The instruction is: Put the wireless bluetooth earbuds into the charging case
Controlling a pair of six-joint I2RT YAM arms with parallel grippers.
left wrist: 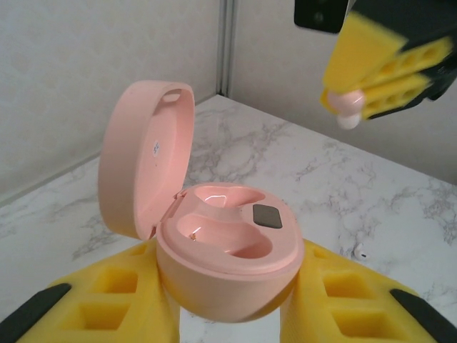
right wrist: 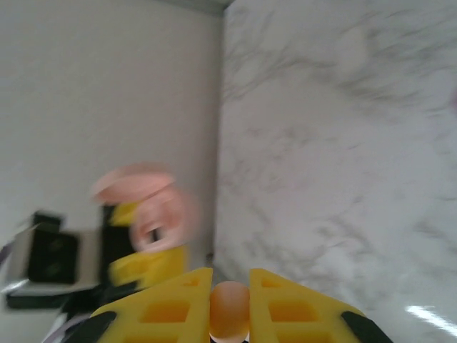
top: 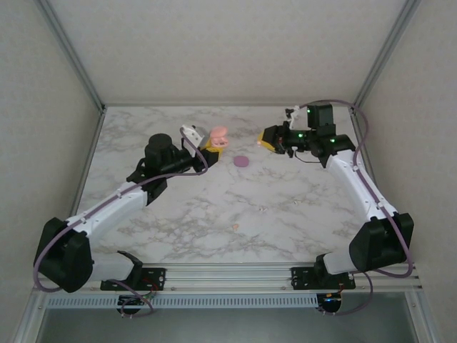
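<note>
Pink case (left wrist: 228, 264); pinkish-white earbud (left wrist: 348, 118); yellow claw pads (left wrist: 343, 293); white marble table (top: 285, 207), grey veins.

Soft, even light fills the top view; the white marbled tabletop (top: 285, 207) carries only faint shadows. The left wrist view is sharp on the glossy pink plastic case (left wrist: 228, 243), but the yellow foam-padded right gripper (left wrist: 348, 100) at one o'clock blurs. The right wrist view's background is smeared, with glare at five o'clock.
</note>
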